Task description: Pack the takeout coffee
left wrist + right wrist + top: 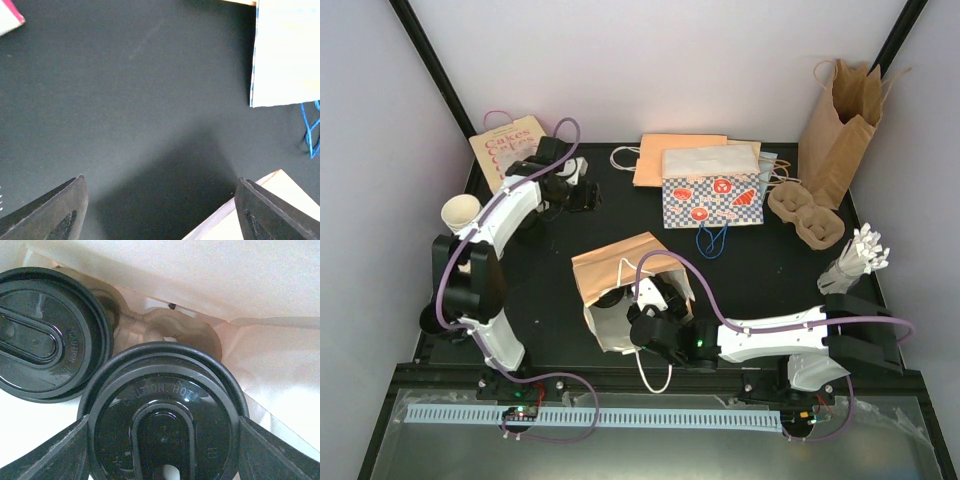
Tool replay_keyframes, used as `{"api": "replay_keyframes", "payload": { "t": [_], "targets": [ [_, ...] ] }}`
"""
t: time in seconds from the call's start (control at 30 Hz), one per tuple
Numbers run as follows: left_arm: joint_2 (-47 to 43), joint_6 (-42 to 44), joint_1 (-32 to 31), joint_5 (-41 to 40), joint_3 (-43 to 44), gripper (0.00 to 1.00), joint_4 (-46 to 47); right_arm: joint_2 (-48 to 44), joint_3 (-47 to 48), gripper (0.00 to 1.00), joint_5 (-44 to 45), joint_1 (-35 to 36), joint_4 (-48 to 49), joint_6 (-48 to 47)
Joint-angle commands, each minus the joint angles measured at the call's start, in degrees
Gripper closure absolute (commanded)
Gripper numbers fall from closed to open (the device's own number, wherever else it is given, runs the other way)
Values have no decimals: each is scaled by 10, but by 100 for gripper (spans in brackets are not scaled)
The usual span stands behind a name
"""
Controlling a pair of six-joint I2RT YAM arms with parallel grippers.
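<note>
Takeout coffee (pixel 162 425), round glossy black lid, creased paper bag (pixel 260 285)

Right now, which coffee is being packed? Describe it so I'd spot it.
Start at the brown paper bag open mid-table. Inside stand two black-lidded cups. The takeout coffee is the one flanked by the right end effector; the other cup sits untouched beside it.

"CAUTION HOT!" — takeout coffee lid (pixel 162 407); "Cakes" — cream bag (pixel 508 148).
</note>
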Motion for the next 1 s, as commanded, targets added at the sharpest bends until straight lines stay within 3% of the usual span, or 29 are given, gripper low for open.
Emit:
{"api": "replay_keyframes", "payload": {
  "t": [0.0, 0.5, 0.97],
  "targets": [
    [28, -5, -13, 45, 36, 20, 10, 1, -4, 59, 1, 1, 27, 5],
    [146, 24, -77, 93, 108, 35, -5, 0, -9, 60, 4, -7, 36, 4],
    [181, 55, -102, 159, 97, 49, -23, 16, 5, 61, 18, -17, 44, -14]
  ]
}}
